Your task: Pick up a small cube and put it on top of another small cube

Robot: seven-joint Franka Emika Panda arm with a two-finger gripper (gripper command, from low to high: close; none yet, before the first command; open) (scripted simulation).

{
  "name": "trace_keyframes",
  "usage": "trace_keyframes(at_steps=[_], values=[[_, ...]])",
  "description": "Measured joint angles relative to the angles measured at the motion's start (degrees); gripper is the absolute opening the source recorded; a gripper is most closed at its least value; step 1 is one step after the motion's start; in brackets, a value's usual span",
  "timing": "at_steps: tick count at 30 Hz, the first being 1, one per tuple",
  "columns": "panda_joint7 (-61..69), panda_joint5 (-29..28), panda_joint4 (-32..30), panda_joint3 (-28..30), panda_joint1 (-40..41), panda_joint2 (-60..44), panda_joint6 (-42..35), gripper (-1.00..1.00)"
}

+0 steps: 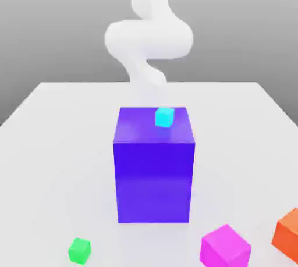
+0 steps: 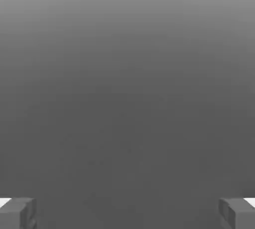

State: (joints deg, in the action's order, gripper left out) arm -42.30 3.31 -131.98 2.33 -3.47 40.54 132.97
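the cyan cube rests on the big blue box.

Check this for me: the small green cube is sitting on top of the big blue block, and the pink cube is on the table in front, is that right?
Not quite: the small cube on top of the big blue block is cyan, not green, as the exterior view shows. The pink cube is on the table in front.

Fingers spread wide apart, nothing between them
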Motion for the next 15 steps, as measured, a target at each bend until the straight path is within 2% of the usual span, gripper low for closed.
trace_keyframes(at_steps=[8,15], values=[[11.18,10.45,-0.53,4.54,-8.90,-17.54,3.45,0.00],[18.19,15.81,-1.09,4.09,-13.09,-32.17,6.77,0.00]])
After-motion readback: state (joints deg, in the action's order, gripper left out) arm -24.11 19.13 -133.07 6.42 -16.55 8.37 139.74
